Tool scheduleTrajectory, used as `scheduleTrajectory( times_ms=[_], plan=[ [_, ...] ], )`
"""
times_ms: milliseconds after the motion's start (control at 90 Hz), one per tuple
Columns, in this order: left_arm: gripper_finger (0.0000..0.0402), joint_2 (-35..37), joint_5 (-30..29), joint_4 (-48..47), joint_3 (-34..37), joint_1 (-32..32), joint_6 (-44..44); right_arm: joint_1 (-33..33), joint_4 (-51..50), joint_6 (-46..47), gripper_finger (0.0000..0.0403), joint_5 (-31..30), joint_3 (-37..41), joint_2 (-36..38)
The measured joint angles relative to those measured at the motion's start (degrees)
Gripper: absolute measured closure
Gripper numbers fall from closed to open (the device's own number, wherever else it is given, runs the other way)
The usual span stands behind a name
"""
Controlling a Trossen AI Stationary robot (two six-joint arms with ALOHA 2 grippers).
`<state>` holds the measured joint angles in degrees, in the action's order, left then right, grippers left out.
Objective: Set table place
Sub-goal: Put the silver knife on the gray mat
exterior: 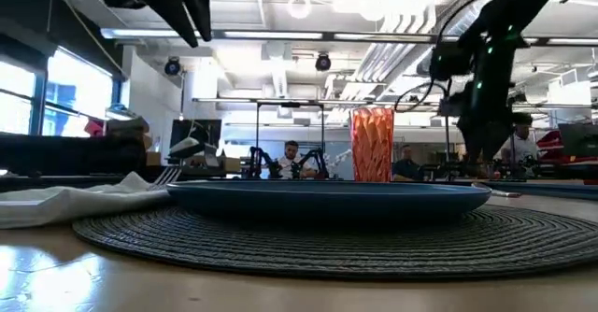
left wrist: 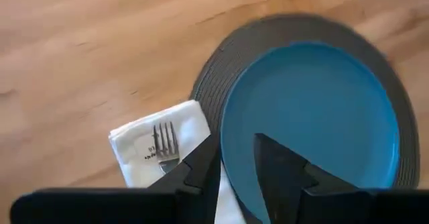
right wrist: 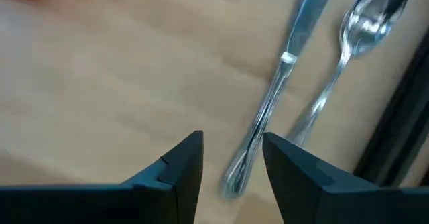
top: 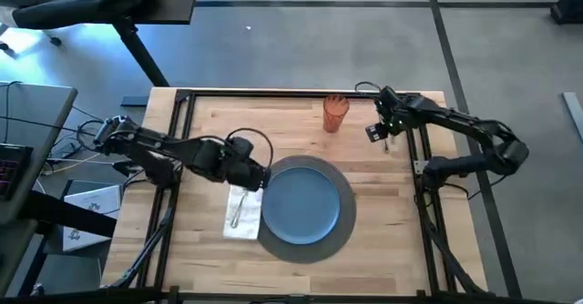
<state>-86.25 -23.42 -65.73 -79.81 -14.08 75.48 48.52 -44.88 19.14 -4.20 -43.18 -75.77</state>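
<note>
From the high cam I see the table [top: 383, 204] w/ the mat [top: 344, 215] near centre, the plate [top: 301, 205] on it, and the napkin [top: 246, 215] just beside the mat on the left arm's side. Left gripper [top: 260, 176] hangs over the napkin's far end; its wrist cam shows the fingers [left wrist: 201, 167] parted a little, empty, and the fork [left wrist: 164, 145] lying on the napkin. The tumbler [top: 335, 112] stands upright near the far edge. Right gripper [top: 381, 133] sits beside it by the right rail; only its wrist cam shows the knife [right wrist: 278, 83] and spoon [right wrist: 355, 43] side by side on the wood, gripper [right wrist: 233, 158] open above the knife handle. Low cam adds people in the room behind
</note>
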Motion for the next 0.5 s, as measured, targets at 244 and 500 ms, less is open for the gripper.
scheduleTrajectory(
  times_ms=[244,500],
  plan=[
    [0.0326,1.35,6.32,-1.53,-0.56,1.22,-7.58,3.9,4.65,1.54,0.0287,-0.06,0.02,-9.1],
    [0.0326,9.46,1.44,-4.01,-1.05,2.81,-11.03,5.63,3.91,2.03,0.0317,-0.19,-0.04,-13.13]
  ],
)
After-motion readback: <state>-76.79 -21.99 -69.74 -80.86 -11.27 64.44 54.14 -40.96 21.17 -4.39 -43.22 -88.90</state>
